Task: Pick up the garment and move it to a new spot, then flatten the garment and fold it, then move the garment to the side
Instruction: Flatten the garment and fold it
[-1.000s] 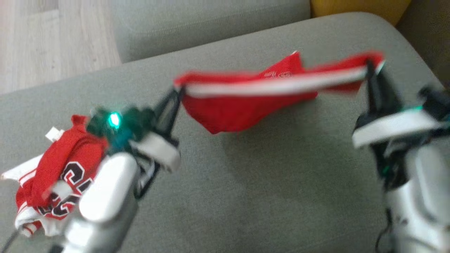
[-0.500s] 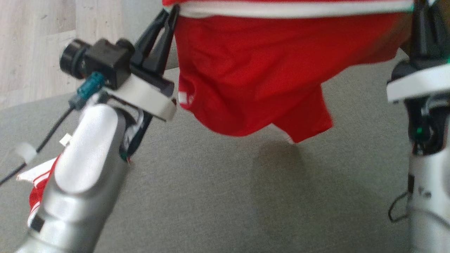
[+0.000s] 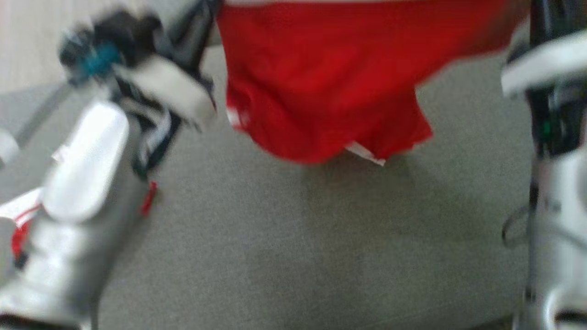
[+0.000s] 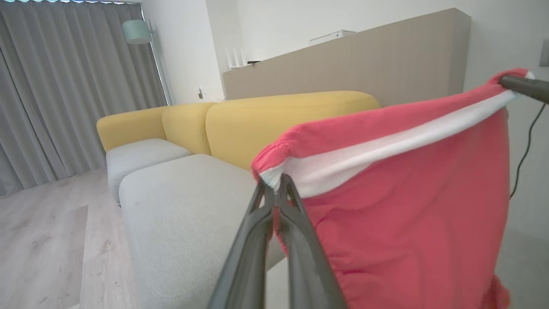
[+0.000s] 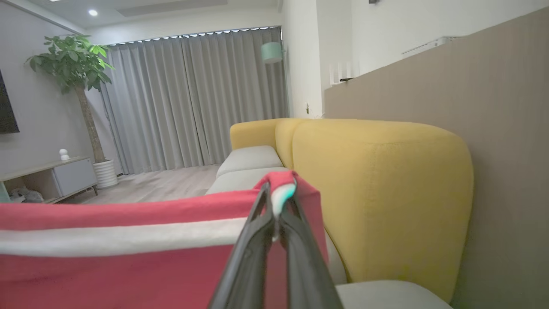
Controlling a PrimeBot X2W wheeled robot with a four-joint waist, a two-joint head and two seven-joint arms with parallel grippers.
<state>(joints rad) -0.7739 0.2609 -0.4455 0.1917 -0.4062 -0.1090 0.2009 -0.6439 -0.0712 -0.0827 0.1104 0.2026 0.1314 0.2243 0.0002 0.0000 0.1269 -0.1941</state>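
The garment (image 3: pixel 321 82) is red with a white stripe, hanging stretched between both grippers above the grey cushion (image 3: pixel 321 247). My left gripper (image 4: pixel 274 185) is shut on the stripe's left end, with the garment (image 4: pixel 407 206) falling away to the right of its fingers. My right gripper (image 5: pixel 276 201) is shut on the other end, and the garment (image 5: pixel 128 266) runs off to its left. In the blurred head view the left gripper (image 3: pixel 208 11) and right gripper (image 3: pixel 539 13) reach the top edge. The hem hangs just above the cushion.
A second red and white jersey (image 3: pixel 18 215) lies at the cushion's left edge, mostly hidden behind my left forearm. A yellow sofa back (image 5: pixel 386 193) rises behind the grey seats, with a beige wall panel (image 4: pixel 364 56) beyond. Wooden floor (image 4: pixel 43 240) lies to the left.
Both arms have lifted the garment from near the cushion to hanging height, with its white stripe now at the head view's top edge. The head view itself has shifted.
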